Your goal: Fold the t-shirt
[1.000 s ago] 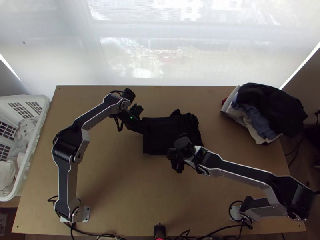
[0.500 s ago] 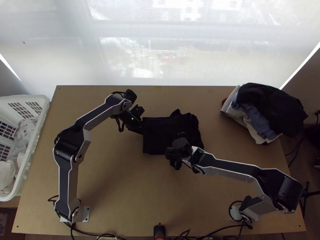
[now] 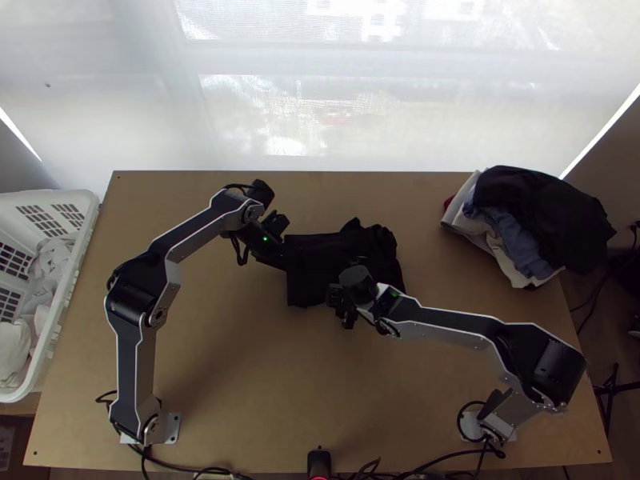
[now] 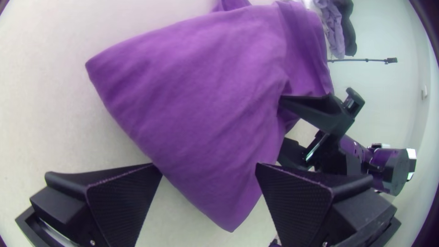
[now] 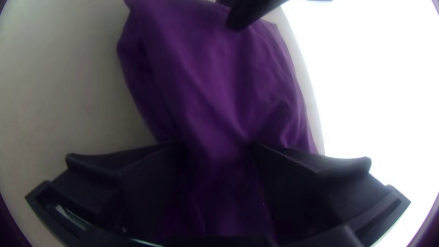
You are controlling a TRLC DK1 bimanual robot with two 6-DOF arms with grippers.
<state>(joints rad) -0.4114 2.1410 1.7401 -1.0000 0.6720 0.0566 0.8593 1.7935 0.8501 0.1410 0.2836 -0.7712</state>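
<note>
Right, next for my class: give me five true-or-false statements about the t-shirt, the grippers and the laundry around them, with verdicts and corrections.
1. The left gripper has its jaws apart. True.
2. The t-shirt is spread out at full size. False: the t-shirt lies folded into a compact bundle.
3. The right gripper has cloth between its jaws. True.
4. The white basket at the top view's left side has clothes in it. True.
5. The mixed pile lies at the near left corner. False: the pile is at the far right corner.
</note>
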